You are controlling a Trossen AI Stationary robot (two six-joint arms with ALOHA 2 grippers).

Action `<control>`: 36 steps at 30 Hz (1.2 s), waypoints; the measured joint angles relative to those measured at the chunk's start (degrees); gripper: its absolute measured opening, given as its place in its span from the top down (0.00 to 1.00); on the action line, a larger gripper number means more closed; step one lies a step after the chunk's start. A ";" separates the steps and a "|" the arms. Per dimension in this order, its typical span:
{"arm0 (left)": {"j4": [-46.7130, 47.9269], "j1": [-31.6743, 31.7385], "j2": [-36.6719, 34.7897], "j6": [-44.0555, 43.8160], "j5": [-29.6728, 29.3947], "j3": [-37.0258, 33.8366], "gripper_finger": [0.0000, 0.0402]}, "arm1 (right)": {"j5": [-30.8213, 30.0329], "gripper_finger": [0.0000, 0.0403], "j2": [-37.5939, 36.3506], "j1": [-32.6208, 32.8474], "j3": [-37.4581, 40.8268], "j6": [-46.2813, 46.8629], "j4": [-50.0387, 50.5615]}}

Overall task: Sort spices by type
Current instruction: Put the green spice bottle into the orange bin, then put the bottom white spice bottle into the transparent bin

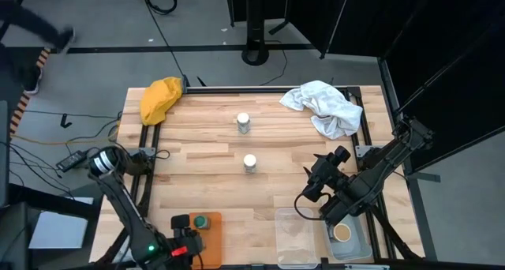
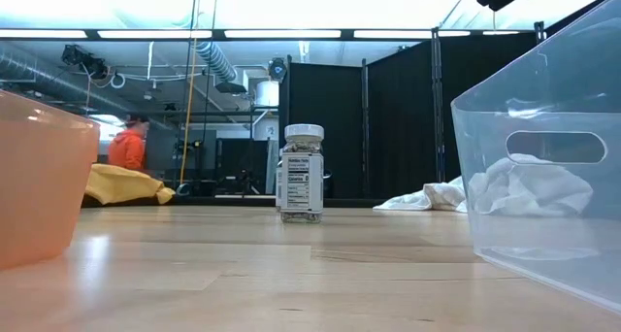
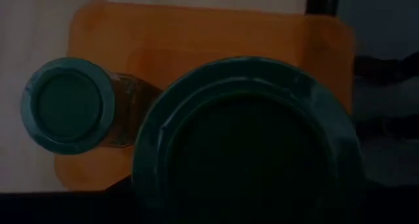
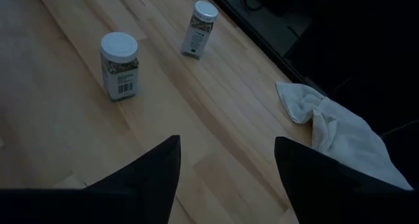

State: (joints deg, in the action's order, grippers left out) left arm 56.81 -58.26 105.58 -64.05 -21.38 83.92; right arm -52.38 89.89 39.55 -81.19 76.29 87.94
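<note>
Two white-lidded spice jars stand upright on the middle of the table; the right wrist view shows them as the nearer jar and the farther jar. One green-lidded jar stands in the orange tray. In the left wrist view a second green lid fills the picture, close under the camera, beside the first green lid. A tan-lidded jar sits in the grey tray. My left gripper hangs over the orange tray. My right gripper is open above bare wood, short of the white-lidded jars.
A yellow cloth lies at the far left corner and a white cloth at the far right. The clear tray stands at the near edge between the orange and grey trays. A person in orange is in the room behind.
</note>
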 joint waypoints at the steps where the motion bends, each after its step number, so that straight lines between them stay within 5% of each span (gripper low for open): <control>1: 0.45 0.02 0.34 0.20 -0.13 0.00 0.49 | 0.00 0.37 0.00 0.00 0.00 -0.03 0.00; 15: -0.90 1.60 1.79 5.66 -1.57 0.00 0.48 | -0.58 0.36 0.00 -0.04 0.00 -1.58 0.04; 36: -3.18 2.98 0.83 6.57 -1.18 -0.09 0.31 | -1.31 0.34 0.00 -0.04 0.00 -2.47 0.31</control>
State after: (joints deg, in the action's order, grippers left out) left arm 53.63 -55.28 106.41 -57.48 -22.56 83.83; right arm -53.69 89.89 39.51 -81.19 73.82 88.25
